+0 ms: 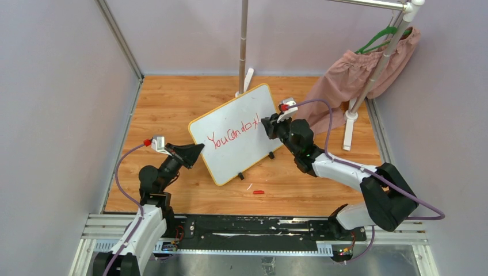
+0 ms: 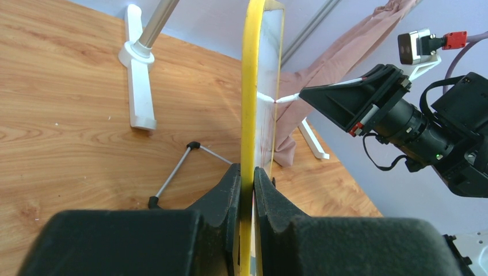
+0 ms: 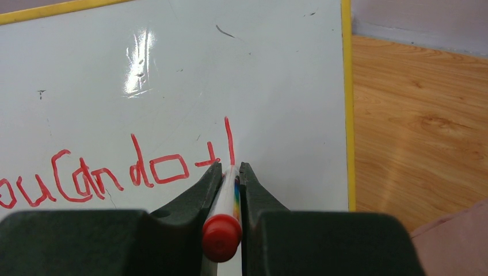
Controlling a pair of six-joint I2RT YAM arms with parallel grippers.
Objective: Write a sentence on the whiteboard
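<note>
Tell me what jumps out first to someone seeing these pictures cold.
The white yellow-rimmed whiteboard stands propped mid-table, red handwritten words slanting across it and stopping mid-letter. The right tool is shut on a red-capped marker pen, its tip at the last stroke. The left tool pinches the board's yellow edge; a pink cloth hangs on a rack at the far right.

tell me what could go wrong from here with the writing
1. The left hand pinches only the whiteboard rim; pen pressure could tilt the board and skew the stroke.
2. The sentence already nears the right edge, so remaining letters may run out of room.
3. The marker sits in a narrow pinch in the right hand and might slip or twist mid-stroke.
</note>
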